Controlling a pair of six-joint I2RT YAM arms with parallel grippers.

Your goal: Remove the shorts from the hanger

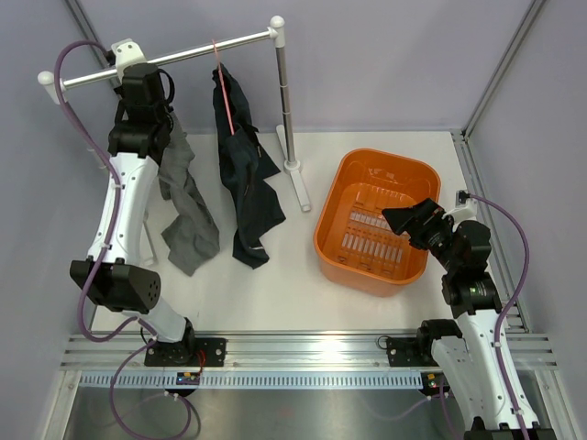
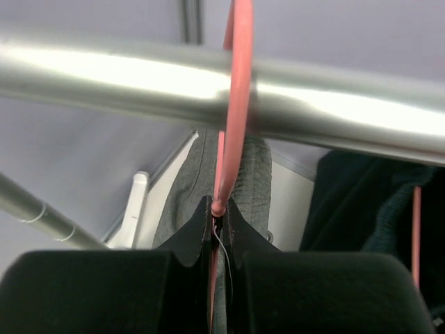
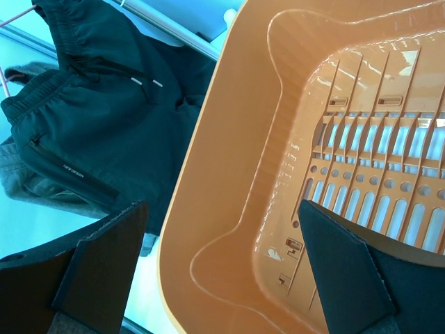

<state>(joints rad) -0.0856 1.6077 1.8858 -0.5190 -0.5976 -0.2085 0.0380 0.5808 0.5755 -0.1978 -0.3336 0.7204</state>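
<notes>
Left gripper [image 2: 219, 240] has its jaws pressed together on the stem of a pink hanger [image 2: 233, 125], just below the rail [image 2: 125, 76] that the hook loops over. The grey shorts [image 1: 188, 220] hang from this hanger, and in the top view the arm's wrist covers their waistband. At their 3 o'clock a second pink hanger [image 1: 223, 92] carries the dark shorts [image 1: 248, 192], close by with a gap showing between the two. Farther toward 3 o'clock stand the rack's upright post [image 1: 286, 101] and an orange basket [image 1: 335, 197]. The right gripper [image 1: 408, 218] hovers over the basket's rim with its jaws wide apart, holding nothing. Both shorts drape limp, their long axes running from the rail at 12 o'clock down toward 6 o'clock. The grey hem drifts slightly toward 5 o'clock.
</notes>
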